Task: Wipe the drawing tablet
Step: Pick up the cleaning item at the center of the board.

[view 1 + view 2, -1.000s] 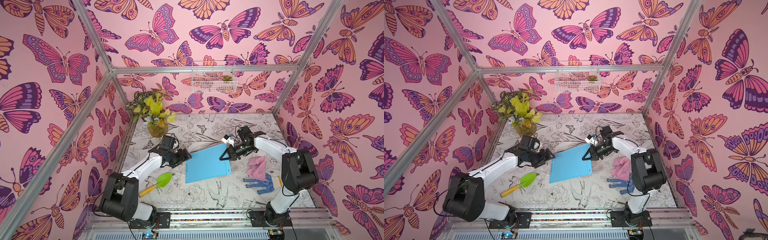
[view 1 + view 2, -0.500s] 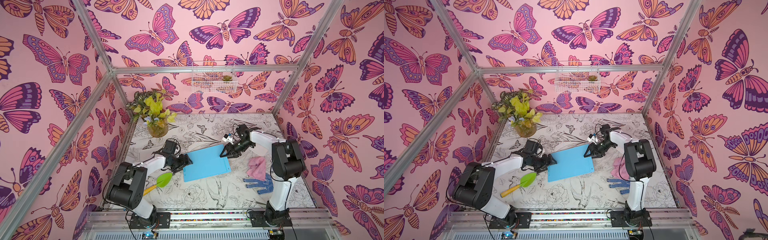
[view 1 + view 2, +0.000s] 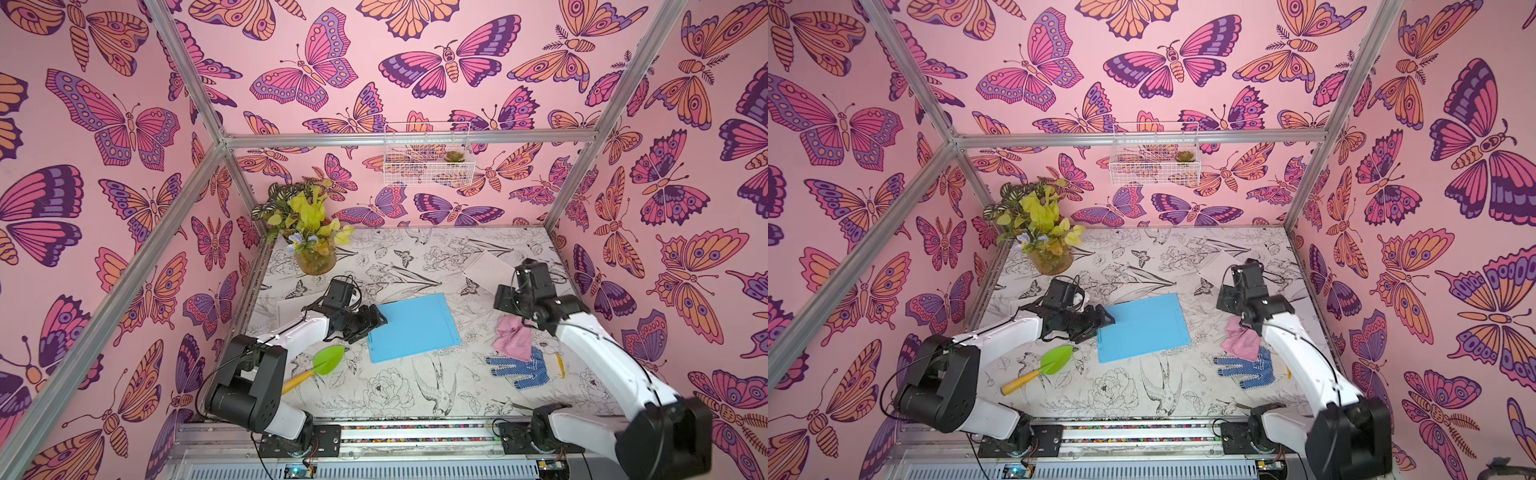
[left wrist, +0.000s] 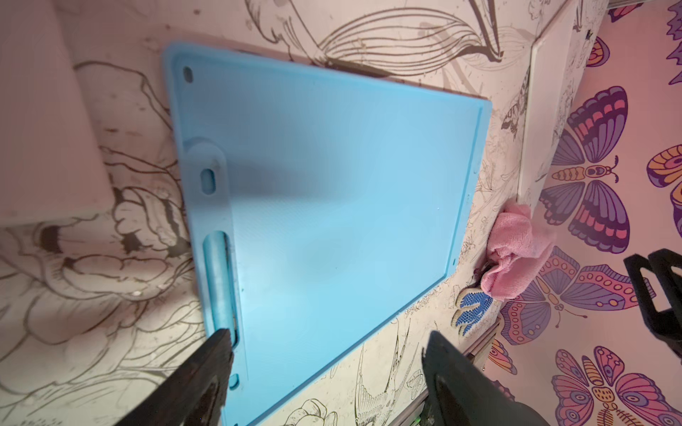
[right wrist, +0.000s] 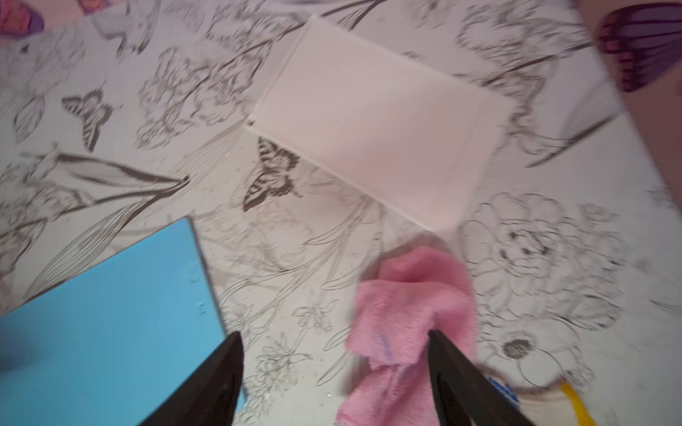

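Observation:
The light blue drawing tablet (image 3: 413, 326) (image 3: 1142, 328) lies flat on the patterned table, and a stylus (image 4: 219, 280) sits in a slot along its left edge. My left gripper (image 3: 380, 320) (image 4: 326, 346) is open at that edge. One of its fingers is over the stylus slot and the other is over bare table. A crumpled pink cloth (image 3: 511, 336) (image 5: 402, 313) lies to the right of the tablet. My right gripper (image 3: 506, 300) (image 5: 334, 343) hangs open above the table between the tablet's corner (image 5: 110, 313) and the cloth. One finger overlaps the cloth and holds nothing.
A blue-dotted work glove (image 3: 519, 370) lies just in front of the cloth. A green trowel with an orange handle (image 3: 328, 361) rests near the left arm. A potted plant (image 3: 313, 253) stands at the back left, and a white card (image 5: 376, 136) lies at the back right. A wire basket (image 3: 428, 166) hangs on the wall.
My right gripper has opened and left the tablet's far right corner. It has swung right and back to above the cloth. The tablet stayed about where it was. The left gripper stays at the tablet's left edge.

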You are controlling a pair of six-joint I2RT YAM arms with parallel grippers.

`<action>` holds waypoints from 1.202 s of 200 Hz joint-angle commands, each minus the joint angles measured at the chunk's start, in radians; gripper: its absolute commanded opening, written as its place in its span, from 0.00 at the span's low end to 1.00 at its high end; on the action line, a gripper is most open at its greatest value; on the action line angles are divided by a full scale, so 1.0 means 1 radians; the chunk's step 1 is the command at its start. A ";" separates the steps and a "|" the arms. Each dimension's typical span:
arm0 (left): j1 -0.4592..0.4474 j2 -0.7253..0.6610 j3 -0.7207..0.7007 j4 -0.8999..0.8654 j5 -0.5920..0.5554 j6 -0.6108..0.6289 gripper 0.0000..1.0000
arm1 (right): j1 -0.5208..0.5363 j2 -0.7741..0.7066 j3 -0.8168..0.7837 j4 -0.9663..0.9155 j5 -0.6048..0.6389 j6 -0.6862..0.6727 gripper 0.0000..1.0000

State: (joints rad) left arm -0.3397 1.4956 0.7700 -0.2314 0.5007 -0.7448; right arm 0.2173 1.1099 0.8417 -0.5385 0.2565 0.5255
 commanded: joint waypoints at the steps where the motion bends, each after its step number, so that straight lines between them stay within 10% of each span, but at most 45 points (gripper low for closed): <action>1: -0.013 -0.014 -0.010 -0.006 -0.011 -0.007 0.82 | -0.015 -0.025 -0.115 0.019 0.176 0.241 0.85; 164: -0.002 0.017 0.032 -0.153 -0.095 0.090 0.70 | -0.108 0.225 -0.288 0.344 -0.074 0.349 0.51; 203: -0.002 0.019 0.049 -0.198 -0.139 0.107 0.64 | -0.141 0.215 -0.272 0.350 -0.126 0.308 0.01; 240: -0.002 0.037 0.075 -0.240 -0.174 0.122 0.56 | -0.033 0.043 -0.226 0.394 -0.100 0.073 0.00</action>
State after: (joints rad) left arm -0.3470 1.5074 0.8165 -0.4122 0.3668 -0.6518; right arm 0.1032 1.2602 0.5587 -0.1974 0.1513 0.7769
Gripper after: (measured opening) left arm 0.582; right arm 0.097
